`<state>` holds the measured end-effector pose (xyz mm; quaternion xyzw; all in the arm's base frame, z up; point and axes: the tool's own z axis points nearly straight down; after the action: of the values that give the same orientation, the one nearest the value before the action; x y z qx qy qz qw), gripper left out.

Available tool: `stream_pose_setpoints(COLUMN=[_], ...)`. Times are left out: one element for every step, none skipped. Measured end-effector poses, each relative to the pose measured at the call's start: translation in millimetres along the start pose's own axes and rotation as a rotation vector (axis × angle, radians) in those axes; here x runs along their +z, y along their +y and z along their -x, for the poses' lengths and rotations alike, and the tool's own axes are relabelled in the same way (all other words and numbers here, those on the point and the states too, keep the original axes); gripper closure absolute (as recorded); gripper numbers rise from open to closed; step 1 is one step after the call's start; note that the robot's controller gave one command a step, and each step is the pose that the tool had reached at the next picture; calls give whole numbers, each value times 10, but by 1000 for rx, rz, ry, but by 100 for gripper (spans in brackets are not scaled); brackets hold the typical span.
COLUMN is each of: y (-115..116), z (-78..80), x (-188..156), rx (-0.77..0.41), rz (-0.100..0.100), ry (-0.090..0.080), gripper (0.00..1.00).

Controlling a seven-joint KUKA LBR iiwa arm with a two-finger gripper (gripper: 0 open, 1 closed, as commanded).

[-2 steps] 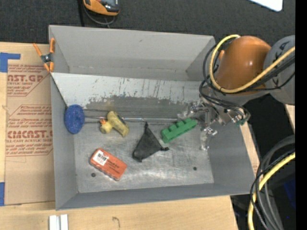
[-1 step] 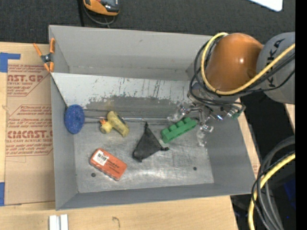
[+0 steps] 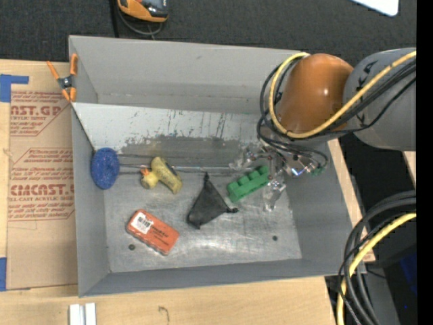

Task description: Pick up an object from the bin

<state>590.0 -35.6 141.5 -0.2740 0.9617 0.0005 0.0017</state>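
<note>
Block (image 3: 247,183) right of cloth (image 3: 206,207) (box (image 3: 152,231) front-left)

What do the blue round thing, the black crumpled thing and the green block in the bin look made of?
Blue round thing: likely foam or sponge; dull, rough, speckled surface.
Black crumpled thing: probably cloth or thin rubber; matte, folded into soft creases.
Green block: looks like hard plastic; smooth, with a row of moulded studs.

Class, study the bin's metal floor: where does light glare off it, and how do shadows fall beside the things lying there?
Camera view: pale glare patches on the bin's floor near the green block, with shiny scuffed streaks along its back edge; camera view again: shadows are soft and short, hugging the orange packet and the blue ball.
</note>
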Motion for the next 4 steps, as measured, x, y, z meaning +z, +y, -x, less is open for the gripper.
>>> stream_pose_setpoints(y=[85,96,96,90], z=[5,-112,-123,-106], x=[389,673,695,672], rx=[38,164,165,164], rz=[-1,0,-1,-3], ry=[0,2,2,-1], gripper=[0,100,0,100])
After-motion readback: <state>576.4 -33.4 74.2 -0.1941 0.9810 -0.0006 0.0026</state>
